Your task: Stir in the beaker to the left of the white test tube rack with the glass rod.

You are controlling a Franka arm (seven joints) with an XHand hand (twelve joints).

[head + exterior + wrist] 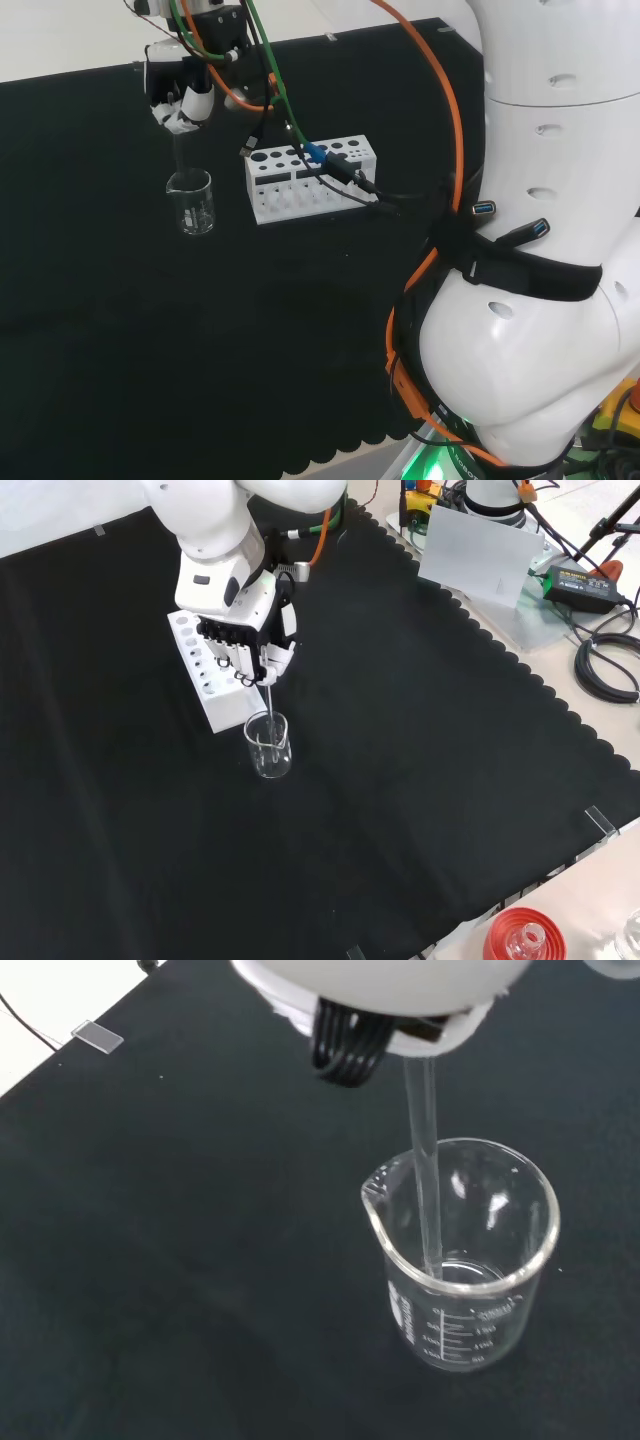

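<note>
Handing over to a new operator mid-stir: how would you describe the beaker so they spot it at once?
Find the white test tube rack on the black cloth. In the head view, the beaker stands just left of it, under the robot hand. It is the clear spouted glass with the glass rod dipping into it.

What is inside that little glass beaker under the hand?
The lower end of the glass rod stands inside the beaker, held from above by the hand. Whether any liquid is in it cannot be told, since the glass is clear.

Lab bench: beaker [190, 203], test tube rack [310, 177], black cloth [420, 740].
</note>
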